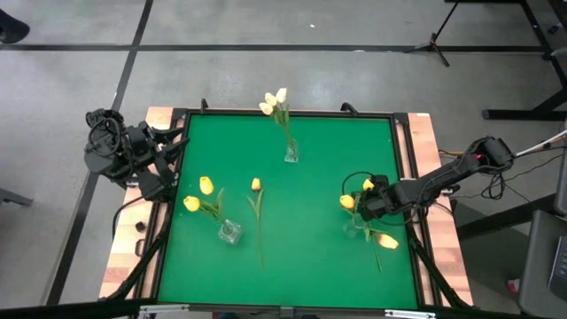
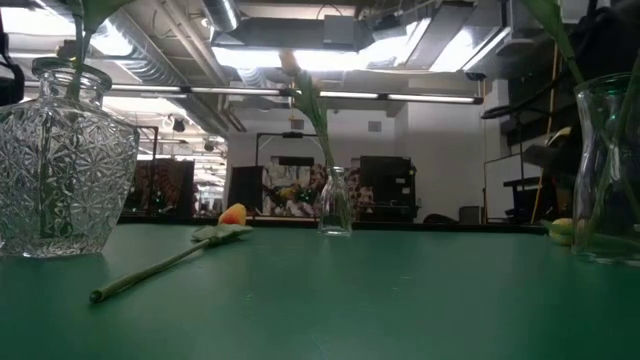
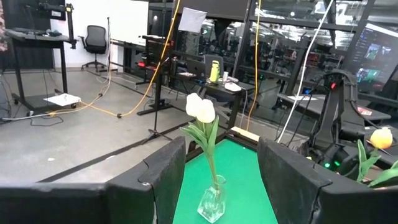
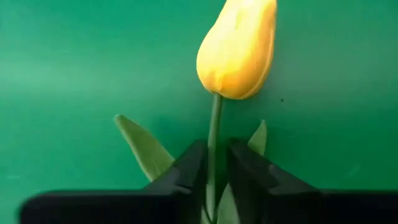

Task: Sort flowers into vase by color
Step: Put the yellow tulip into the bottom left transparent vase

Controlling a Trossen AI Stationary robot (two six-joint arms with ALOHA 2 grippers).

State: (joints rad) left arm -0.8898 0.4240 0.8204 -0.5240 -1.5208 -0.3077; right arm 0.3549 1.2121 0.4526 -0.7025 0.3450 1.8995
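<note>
My right gripper is at the table's right side, pointing steeply down, shut on a yellow tulip whose head lies toward the table's far side. Beside it stands a clear vase holding a green stem. An orange-yellow tulip leans out of that vase. Another tulip lies flat at the centre. Yellow tulips stand in the left vase and white ones in the far vase. My left gripper waits open at the table's left edge. My right gripper pinches the yellow tulip's stem between its two fingers, a short way below the head. The fingers come steeply from above, from the table's right. A leaf spreads beside them. I cannot tell whether the head rests on the mat.
The green mat has free room at its near middle and far left. A raised dark frame edges it. Cables and stands sit on the floor beyond the table.
</note>
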